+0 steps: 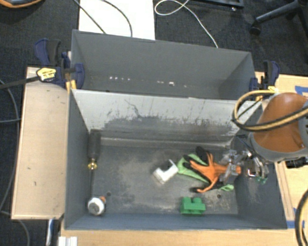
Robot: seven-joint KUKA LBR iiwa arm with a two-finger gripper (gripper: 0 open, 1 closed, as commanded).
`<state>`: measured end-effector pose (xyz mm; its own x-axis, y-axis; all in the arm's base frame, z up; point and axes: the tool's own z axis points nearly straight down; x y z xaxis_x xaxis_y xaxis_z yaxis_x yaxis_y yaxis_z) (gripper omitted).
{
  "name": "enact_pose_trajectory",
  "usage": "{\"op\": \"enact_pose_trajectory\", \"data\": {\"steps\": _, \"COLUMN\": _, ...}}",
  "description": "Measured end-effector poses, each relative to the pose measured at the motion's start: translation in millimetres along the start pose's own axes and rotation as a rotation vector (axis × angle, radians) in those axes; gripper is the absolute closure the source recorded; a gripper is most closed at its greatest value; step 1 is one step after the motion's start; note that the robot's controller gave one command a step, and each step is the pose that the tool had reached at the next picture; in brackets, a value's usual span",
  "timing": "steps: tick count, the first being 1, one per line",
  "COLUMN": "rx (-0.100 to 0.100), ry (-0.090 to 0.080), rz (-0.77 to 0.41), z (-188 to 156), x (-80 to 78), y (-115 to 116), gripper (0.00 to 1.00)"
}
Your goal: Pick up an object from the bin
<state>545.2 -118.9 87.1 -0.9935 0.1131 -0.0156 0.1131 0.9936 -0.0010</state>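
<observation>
Where tool (234, 170) hangs, orange object (211, 172) beside, green block (193, 205) near

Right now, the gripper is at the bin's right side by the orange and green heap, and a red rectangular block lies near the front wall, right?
Not quite. The camera view shows the rectangular block near the front wall is green, not red. The gripper is indeed at the right side of the grey metal bin, by the orange and green heap.
</observation>
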Motion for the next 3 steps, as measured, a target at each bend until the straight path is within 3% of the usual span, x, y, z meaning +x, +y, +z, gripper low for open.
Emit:
{"op": "enact_pose_trajectory", "data": {"steps": 1, "rx": -0.001, "ry": 0.012, "rz": -0.006, "z": -66.7, "x": 10.5, "y": -10.1, "gripper": 1.0}}
{"op": "enact_pose_trajectory", "data": {"steps": 2, "rx": 0.0, "ry": -0.006, "rz": 0.018, "z": -10.6, "x": -25.0, "y": -6.4, "gripper": 1.0}}
{"op": "enact_pose_trajectory", "data": {"steps": 3, "rx": -0.001, "ry": 0.009, "rz": 0.005, "z": -72.8, "x": -1.4, "y": -17.1, "gripper": 1.0}}
